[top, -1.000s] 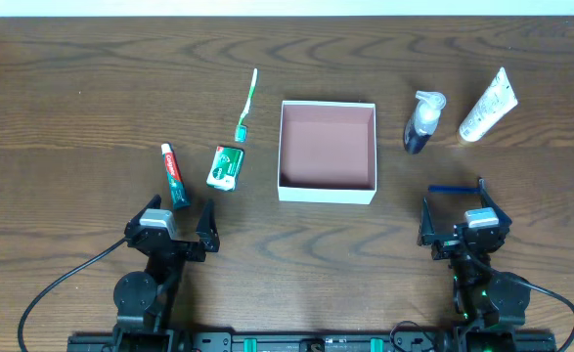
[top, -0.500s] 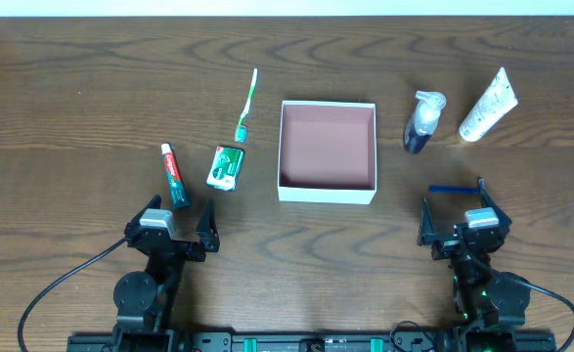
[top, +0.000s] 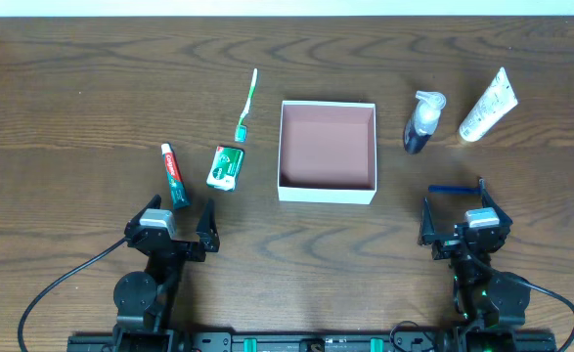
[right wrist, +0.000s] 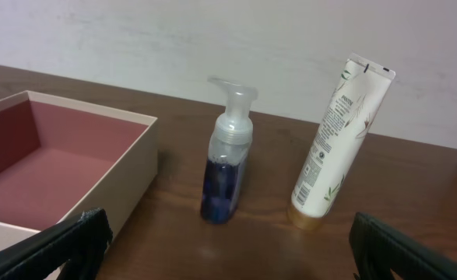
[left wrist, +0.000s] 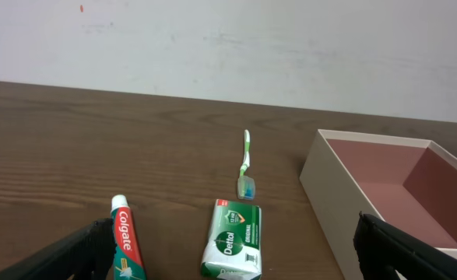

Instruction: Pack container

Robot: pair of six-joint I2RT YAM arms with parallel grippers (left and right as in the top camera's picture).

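The container point(top: 327, 192), a square shallow box with white walls and a reddish-brown inside, sits empty at the table's middle; it also shows in the left wrist view point(left wrist: 333, 187) and the right wrist view point(right wrist: 127, 167). My left gripper point(top: 174, 223) is open and empty near the front edge, in front of a Colgate toothpaste tube point(top: 175, 174) and a green Dettol packet point(top: 226, 167). A green toothbrush point(top: 246, 105) lies farther back. My right gripper point(top: 463, 220) is open and empty, with a blue pump bottle point(top: 421, 122) and a white tube point(top: 488, 106) beyond it.
A thin blue object point(top: 453, 188) lies just ahead of the right gripper. In the left wrist view the packet point(left wrist: 233, 247) lies between the open fingers point(left wrist: 230, 237). In the right wrist view the pump bottle point(right wrist: 226, 163) and white tube point(right wrist: 339, 148) stand upright.
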